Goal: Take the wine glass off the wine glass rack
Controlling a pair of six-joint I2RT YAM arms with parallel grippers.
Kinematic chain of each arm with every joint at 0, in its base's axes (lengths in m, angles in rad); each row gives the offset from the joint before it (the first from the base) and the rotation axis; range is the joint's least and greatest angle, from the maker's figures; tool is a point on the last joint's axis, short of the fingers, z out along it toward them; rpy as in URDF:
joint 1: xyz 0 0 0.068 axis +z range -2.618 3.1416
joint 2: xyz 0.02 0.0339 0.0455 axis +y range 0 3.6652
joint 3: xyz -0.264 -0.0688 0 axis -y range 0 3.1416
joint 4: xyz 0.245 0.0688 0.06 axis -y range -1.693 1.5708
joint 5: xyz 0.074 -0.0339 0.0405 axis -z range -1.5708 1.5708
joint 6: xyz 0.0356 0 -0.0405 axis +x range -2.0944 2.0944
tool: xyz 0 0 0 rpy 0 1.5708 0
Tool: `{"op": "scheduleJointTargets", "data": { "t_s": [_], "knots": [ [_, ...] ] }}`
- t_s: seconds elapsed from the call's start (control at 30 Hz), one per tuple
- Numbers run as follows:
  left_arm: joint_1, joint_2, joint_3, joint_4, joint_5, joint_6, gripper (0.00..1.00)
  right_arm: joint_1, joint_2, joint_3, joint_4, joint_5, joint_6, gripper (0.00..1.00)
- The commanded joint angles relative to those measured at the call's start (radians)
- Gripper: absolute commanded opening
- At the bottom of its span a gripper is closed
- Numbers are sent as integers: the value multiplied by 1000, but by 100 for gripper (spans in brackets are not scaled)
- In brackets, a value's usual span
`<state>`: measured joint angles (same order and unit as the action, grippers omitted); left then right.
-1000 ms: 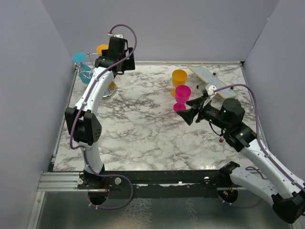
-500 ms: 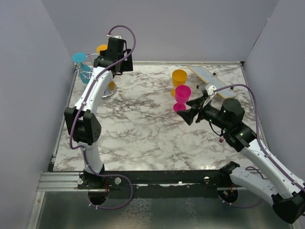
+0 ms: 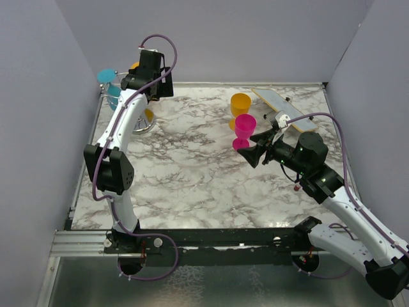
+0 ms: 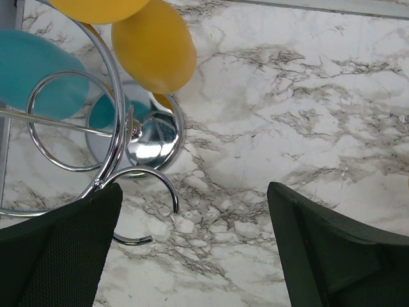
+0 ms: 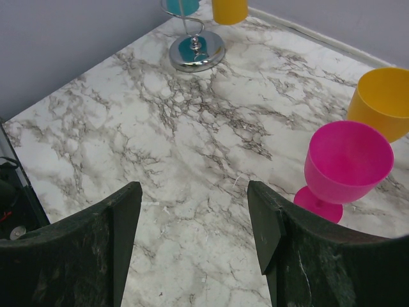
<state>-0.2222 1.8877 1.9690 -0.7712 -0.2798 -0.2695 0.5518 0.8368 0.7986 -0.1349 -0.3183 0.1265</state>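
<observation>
The wine glass rack (image 4: 115, 121) is a silver wire stand with hoop arms and a shiny disc base (image 4: 152, 135), at the table's back left (image 3: 142, 123). A teal wine glass (image 4: 38, 73) and an orange wine glass (image 4: 153, 45) hang on it; both show in the top view, teal (image 3: 106, 77) and orange (image 3: 135, 65). My left gripper (image 4: 192, 240) is open and empty, above the rack's near hoops (image 3: 147, 86). My right gripper (image 5: 192, 230) is open and empty, close beside a pink glass (image 5: 345, 166) in the top view (image 3: 255, 152).
The pink glass (image 3: 244, 128) and an orange glass (image 3: 240, 104) stand on the marble table mid-right. A flat pale board (image 3: 284, 109) lies at the back right. Grey walls close the left, back and right sides. The rack also shows far off in the right wrist view (image 5: 197, 50).
My left gripper has moved a little left, over the rack. The right arm and the standing glasses have not moved.
</observation>
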Motion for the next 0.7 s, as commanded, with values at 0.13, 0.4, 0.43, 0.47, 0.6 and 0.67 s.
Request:
{"op": "scheduleJointTargets", "data": {
  "t_s": [0.13,0.4,0.43,0.47,0.6,0.67],
  "knots": [
    [24,-71,-4,-51,-58,23,99,5,-12,19,4,24,-1,68],
    [36,-126,-70,-50,-67,17,99,5,-15,19,6,19,1,68],
    [40,-135,-87,-50,-70,15,99,5,-15,18,6,19,1,68],
    [43,-144,-100,-50,-72,14,99,5,-15,19,6,19,1,68],
    [59,-176,-140,-50,-74,14,99,5,-16,19,8,15,1,68],
    [67,-180,-154,-50,-74,17,99,5,-15,19,9,13,2,68]
  ]
}}
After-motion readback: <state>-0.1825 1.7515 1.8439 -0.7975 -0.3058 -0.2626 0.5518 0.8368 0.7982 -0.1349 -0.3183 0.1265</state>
